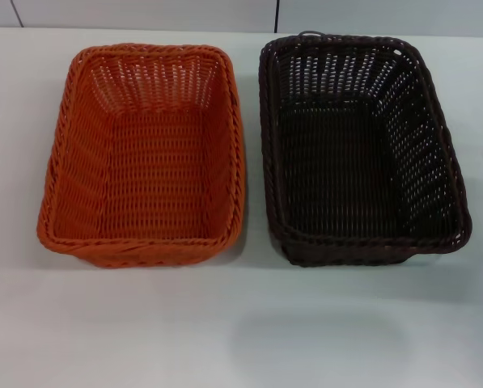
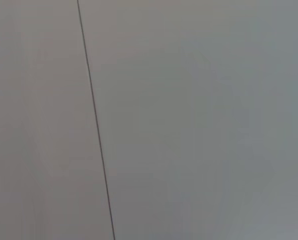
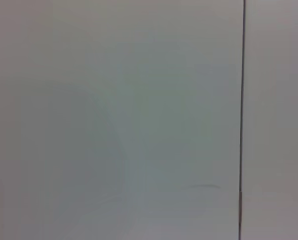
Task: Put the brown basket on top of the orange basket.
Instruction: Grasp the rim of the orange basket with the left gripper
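Observation:
The orange basket (image 1: 141, 153) stands upright and empty on the left of the white table in the head view. The brown basket (image 1: 358, 149) stands upright and empty beside it on the right, with a narrow gap between their rims. A small wire loop (image 1: 308, 35) shows at the brown basket's far end. Neither gripper shows in any view. Both wrist views show only a plain pale surface, each with one thin dark seam.
The white table (image 1: 241, 323) reaches forward of both baskets to the near edge of the head view. A pale wall with dark seams (image 1: 277, 14) runs behind the table's far edge.

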